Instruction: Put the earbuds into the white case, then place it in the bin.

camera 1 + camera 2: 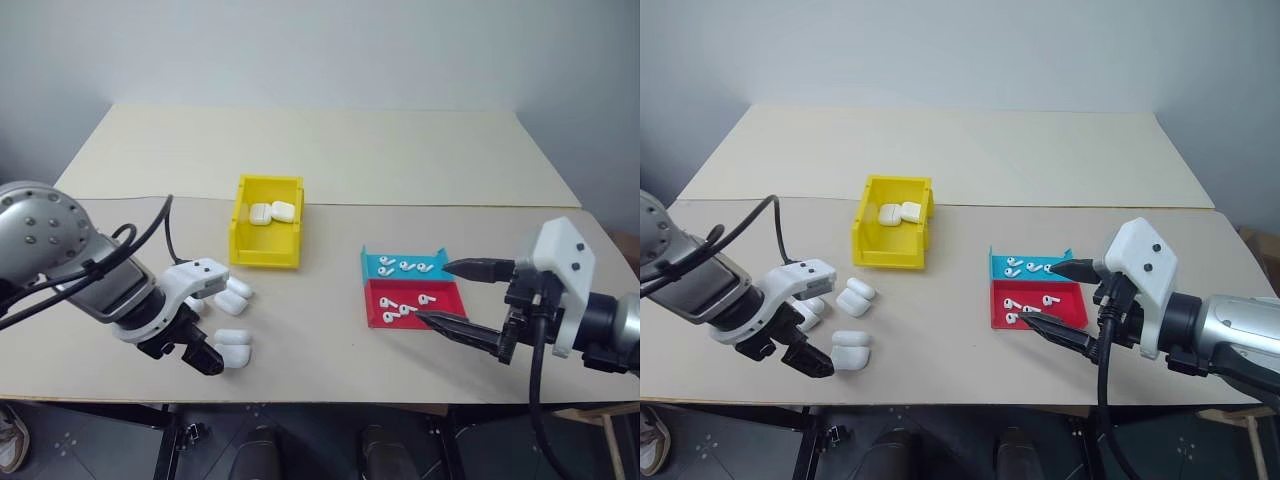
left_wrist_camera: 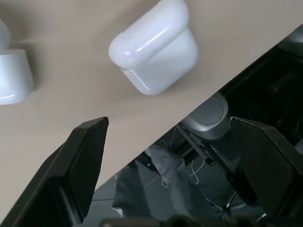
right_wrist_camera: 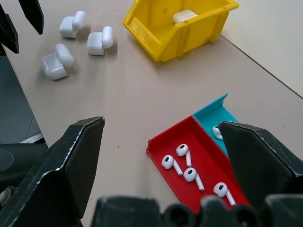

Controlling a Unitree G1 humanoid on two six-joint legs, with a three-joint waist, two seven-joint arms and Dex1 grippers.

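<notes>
On the table's near edge, the left gripper (image 1: 203, 357) hung with its jaws wide apart and empty, just beside a white case (image 1: 232, 348) with its lid up.
Two closed cases lay in the yellow bin (image 1: 262, 255); the earbuds (image 1: 400, 307) rested in the red and teal trays, where the right gripper (image 1: 444, 293) stood spread open, holding nothing.

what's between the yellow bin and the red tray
Just bare tabletop. The right wrist view shows the stretch from the yellow bin to the red tray with nothing on it.
</notes>
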